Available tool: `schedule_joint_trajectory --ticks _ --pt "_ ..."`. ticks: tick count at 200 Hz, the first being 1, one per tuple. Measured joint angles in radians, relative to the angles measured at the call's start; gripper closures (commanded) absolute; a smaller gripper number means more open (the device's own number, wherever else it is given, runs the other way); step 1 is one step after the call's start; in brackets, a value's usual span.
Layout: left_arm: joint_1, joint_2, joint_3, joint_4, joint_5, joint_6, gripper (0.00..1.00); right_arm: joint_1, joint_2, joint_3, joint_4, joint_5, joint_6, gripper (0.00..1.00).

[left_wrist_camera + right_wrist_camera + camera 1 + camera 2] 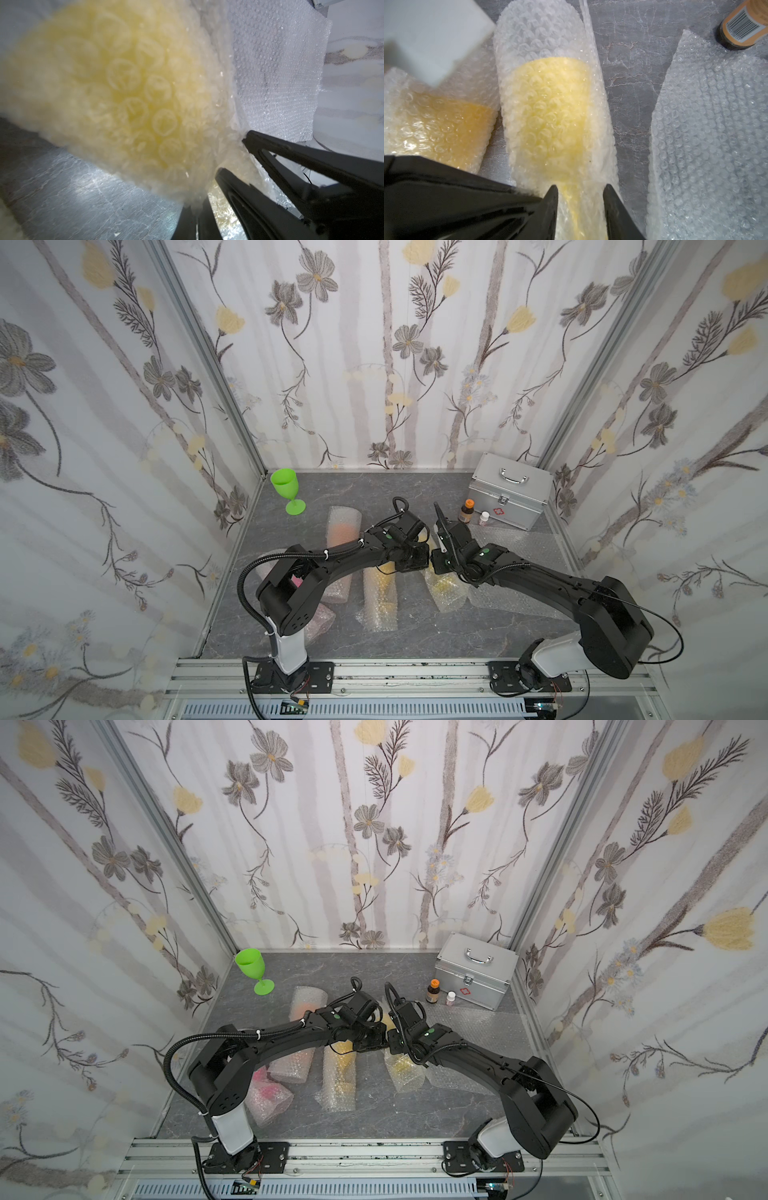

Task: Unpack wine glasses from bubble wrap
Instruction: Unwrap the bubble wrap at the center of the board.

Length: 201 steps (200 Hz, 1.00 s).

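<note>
A lime green wine glass (286, 489) (251, 969) stands bare at the back left. Several bubble wrap rolls lie mid-table, tinted orange (343, 526), pink (268, 1094), amber (380, 597) (446, 124) and yellow (405, 1071) (554, 108). My left gripper (195, 207) is shut on a pinched fold of the yellow roll's wrap (124, 83). My right gripper (580, 189) is open and straddles the same roll at the wrapped stem. Its fingers (270, 149) show in the left wrist view. In both top views the wrists hide both grippers.
A flat bubble wrap sheet (519, 547) (716, 145) lies right of the yellow roll. Behind it stand a silver case (511, 493), an orange-capped brown bottle (467, 510) (741, 27) and a small white bottle (484, 517). Patterned walls close three sides.
</note>
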Motion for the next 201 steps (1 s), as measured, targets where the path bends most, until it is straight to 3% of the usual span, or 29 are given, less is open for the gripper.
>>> schedule_joint_trajectory --ticks 201 --pt "0.001 -0.012 -0.002 0.0 0.0 0.022 1.0 -0.076 0.038 0.015 0.106 -0.059 0.036 0.63"
